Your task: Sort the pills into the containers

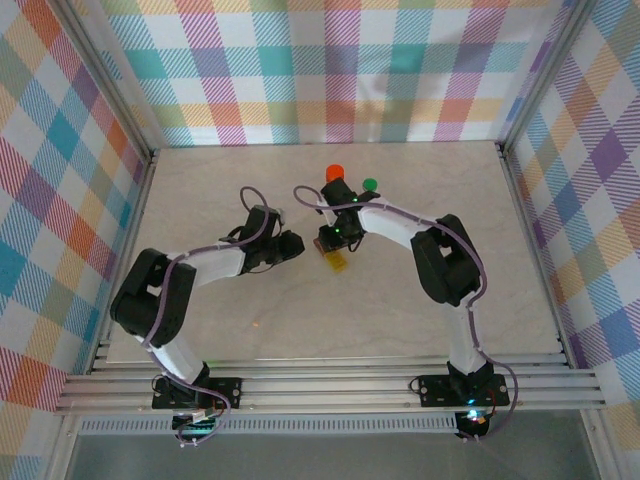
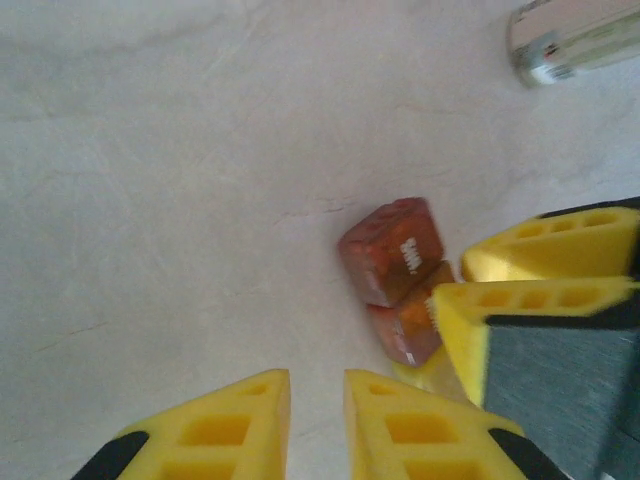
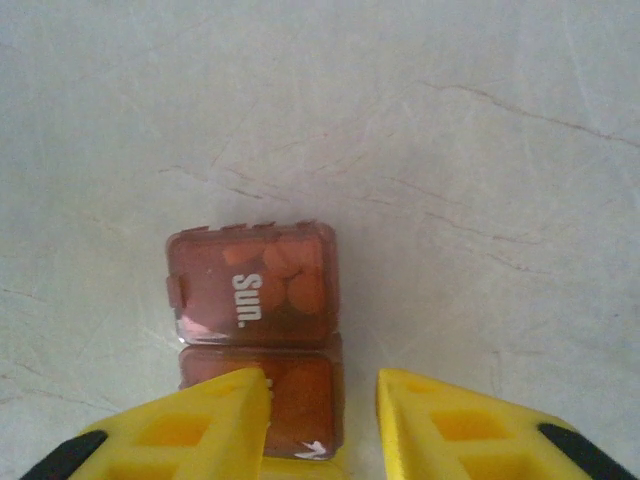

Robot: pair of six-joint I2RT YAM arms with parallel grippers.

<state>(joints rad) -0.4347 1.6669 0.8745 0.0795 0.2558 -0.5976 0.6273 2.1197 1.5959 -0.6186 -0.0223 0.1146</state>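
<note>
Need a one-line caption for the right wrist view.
Right gripper, jaws parted, at a red pill box marked Sun., orange pills inside, on the pale table.

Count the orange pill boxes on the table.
2. The box marked Sun. lies just ahead of the right fingers; the second box adjoins it, nearer, partly behind one finger. Others may be hidden.

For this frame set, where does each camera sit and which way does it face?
Top external: above and behind the bases, looking down on the table; both arms whole, left gripper, right gripper.
Left wrist: on the left arm, angled down at the pill organizer; own fingertips bottom, right gripper's fingers at right.
Right wrist: looks down on the organizer's Sun. compartment; own fingertips bottom.
Shared: all see the pill organizer.
</note>
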